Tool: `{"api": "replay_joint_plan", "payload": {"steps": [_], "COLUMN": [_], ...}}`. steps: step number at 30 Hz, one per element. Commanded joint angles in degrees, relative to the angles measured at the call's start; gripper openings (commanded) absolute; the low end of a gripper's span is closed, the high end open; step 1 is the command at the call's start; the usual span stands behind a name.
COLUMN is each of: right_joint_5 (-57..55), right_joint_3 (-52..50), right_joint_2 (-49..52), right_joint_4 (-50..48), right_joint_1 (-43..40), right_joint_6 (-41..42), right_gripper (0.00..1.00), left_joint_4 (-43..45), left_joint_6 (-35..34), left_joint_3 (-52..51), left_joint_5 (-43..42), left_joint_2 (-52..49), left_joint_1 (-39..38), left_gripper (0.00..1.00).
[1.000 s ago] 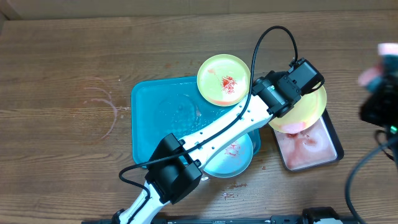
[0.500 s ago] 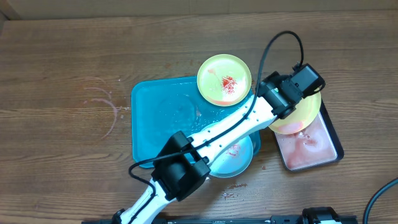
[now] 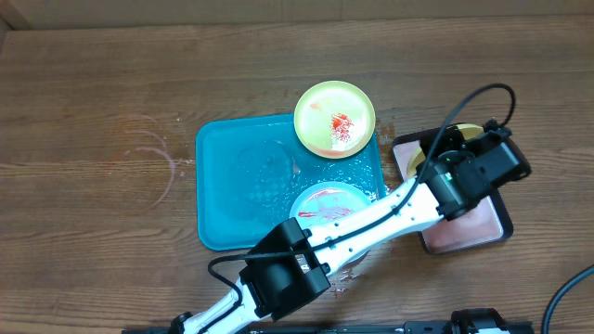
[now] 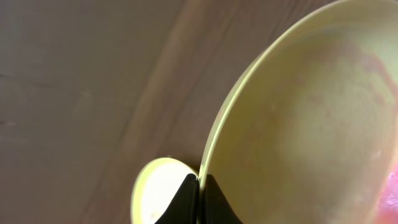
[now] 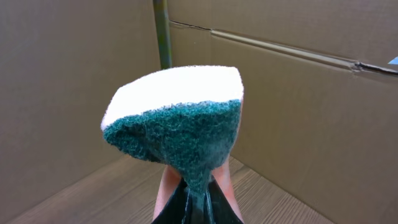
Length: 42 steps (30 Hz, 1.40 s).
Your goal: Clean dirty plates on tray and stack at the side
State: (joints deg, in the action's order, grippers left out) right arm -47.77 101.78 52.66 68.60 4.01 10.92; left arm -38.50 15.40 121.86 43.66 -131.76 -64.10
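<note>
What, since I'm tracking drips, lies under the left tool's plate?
Under the plate sits the small black-rimmed tray with pinkish inside. The left tool and arm cover its middle, so anything there is hidden.

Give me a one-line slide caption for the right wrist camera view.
Right gripper pinching a green-and-white scrub sponge, held up in front of cardboard walls.
</note>
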Motion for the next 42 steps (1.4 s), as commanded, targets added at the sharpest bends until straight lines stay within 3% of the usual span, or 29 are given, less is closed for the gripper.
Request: {"api": "replay_joint_plan", "payload": {"steps": [1, 19, 42], "right_joint_5": [0.57, 4.39, 5.55], "right_joint_3": [0.42, 0.42, 0.42], "right_joint_2": [0.0, 0.0, 0.0], "right_joint_4": [-0.24, -0.13, 0.24], "right_joint_1": [0.09, 0.09, 0.09], "right_joint_6": [1.07, 1.73, 2.6], "right_gripper": [0.04, 0.04, 0.04], "left_joint_4": [1.99, 11.8, 12.0], "left_joint_6": [3.5, 14.91, 15.5], "left_joint_3": [1.42, 1.42, 1.4], "left_joint_5": [9.16, 22.23, 23.5], "left_joint_2": [-0.35, -0.35, -0.35], "left_joint_1": [-0.44, -3.08, -3.69], "left_gripper": [0.05, 0.04, 0.05]}}
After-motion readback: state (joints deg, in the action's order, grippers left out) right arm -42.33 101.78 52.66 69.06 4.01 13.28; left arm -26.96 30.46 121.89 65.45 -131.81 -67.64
